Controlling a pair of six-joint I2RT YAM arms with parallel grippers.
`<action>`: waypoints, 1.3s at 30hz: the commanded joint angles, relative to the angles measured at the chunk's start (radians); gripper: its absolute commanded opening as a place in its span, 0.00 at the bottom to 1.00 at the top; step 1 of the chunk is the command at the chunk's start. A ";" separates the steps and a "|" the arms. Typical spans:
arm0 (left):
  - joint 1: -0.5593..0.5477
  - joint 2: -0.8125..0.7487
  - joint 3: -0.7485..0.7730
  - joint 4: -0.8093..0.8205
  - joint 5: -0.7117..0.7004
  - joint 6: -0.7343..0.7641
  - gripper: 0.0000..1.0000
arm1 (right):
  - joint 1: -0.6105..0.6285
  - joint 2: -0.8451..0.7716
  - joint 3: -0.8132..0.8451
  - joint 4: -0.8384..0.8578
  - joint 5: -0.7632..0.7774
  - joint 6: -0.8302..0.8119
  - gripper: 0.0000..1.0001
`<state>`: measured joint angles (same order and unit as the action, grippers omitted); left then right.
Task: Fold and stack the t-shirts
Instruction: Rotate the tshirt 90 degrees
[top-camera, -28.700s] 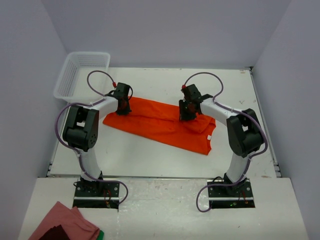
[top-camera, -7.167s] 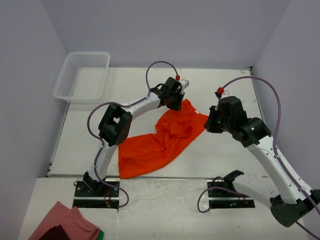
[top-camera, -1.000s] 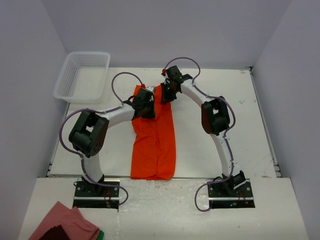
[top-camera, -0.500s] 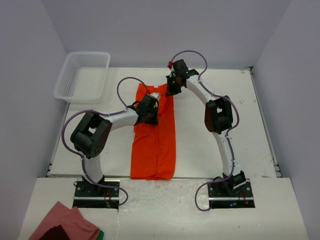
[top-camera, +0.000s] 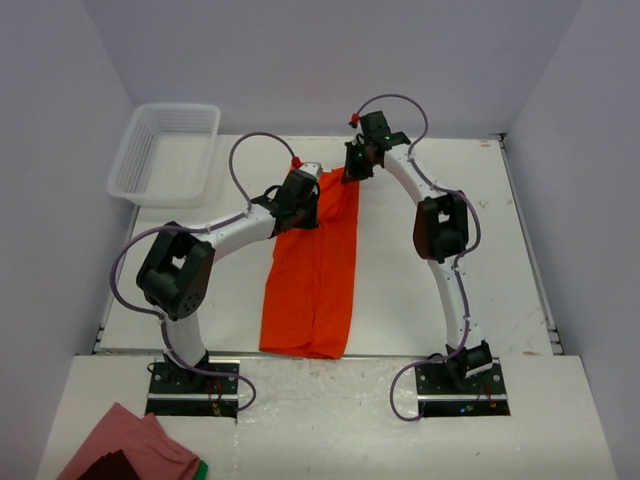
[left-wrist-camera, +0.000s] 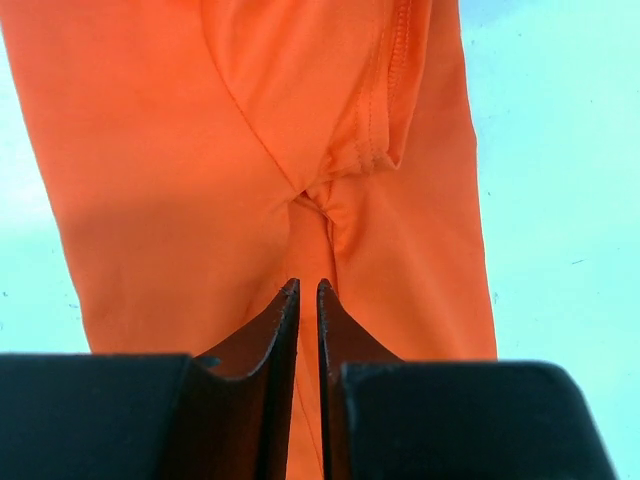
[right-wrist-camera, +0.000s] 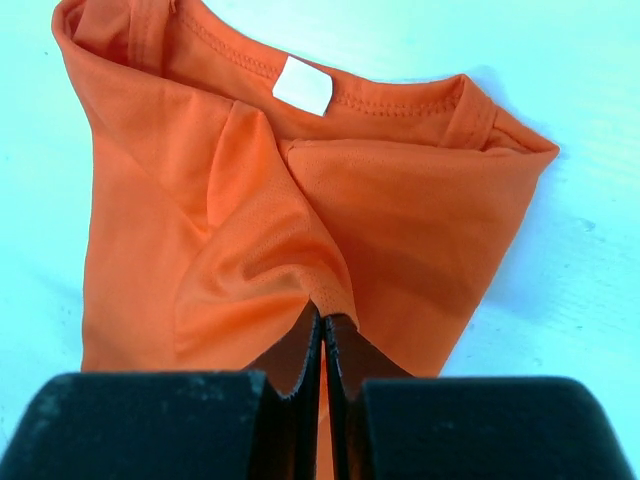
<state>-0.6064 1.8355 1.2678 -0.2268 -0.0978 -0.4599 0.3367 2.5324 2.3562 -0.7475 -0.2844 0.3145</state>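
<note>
One orange-red t-shirt (top-camera: 315, 285) lies folded lengthwise as a long narrow strip running from the table's front edge toward the back. My left gripper (top-camera: 301, 205) is at the strip's far left part, jaws closed to a thin gap, empty, just above a puckered seam of the shirt (left-wrist-camera: 150, 150). The left gripper's tips show in the left wrist view (left-wrist-camera: 308, 287). My right gripper (top-camera: 351, 173) is at the far right corner, shut on a raised fold of the fabric (right-wrist-camera: 400, 230) just below the collar. Its tips (right-wrist-camera: 323, 318) point at the collar's white label (right-wrist-camera: 302, 85).
A white mesh basket (top-camera: 165, 150) stands at the back left of the table. A pinkish-red cloth (top-camera: 125, 445) lies on the near ledge at the bottom left, beside the left arm's base. Grey walls close in the sides and back.
Both grippers have moved toward the back and right, the right one dragging the shirt's far end with it. The strip now slants to the right at its far end.
</note>
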 joint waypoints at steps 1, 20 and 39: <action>0.002 -0.032 0.038 -0.006 -0.013 0.029 0.13 | -0.018 0.028 0.078 -0.013 -0.055 -0.034 0.03; 0.158 0.191 0.247 0.004 0.121 0.152 0.13 | -0.038 -0.136 -0.026 0.053 -0.038 -0.034 0.42; 0.217 0.468 0.464 0.027 0.270 0.161 0.13 | 0.117 -0.605 -0.704 0.160 0.158 0.046 0.48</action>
<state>-0.4072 2.2635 1.6722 -0.2100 0.1436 -0.3210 0.3721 2.0617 1.7405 -0.6342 -0.2157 0.3290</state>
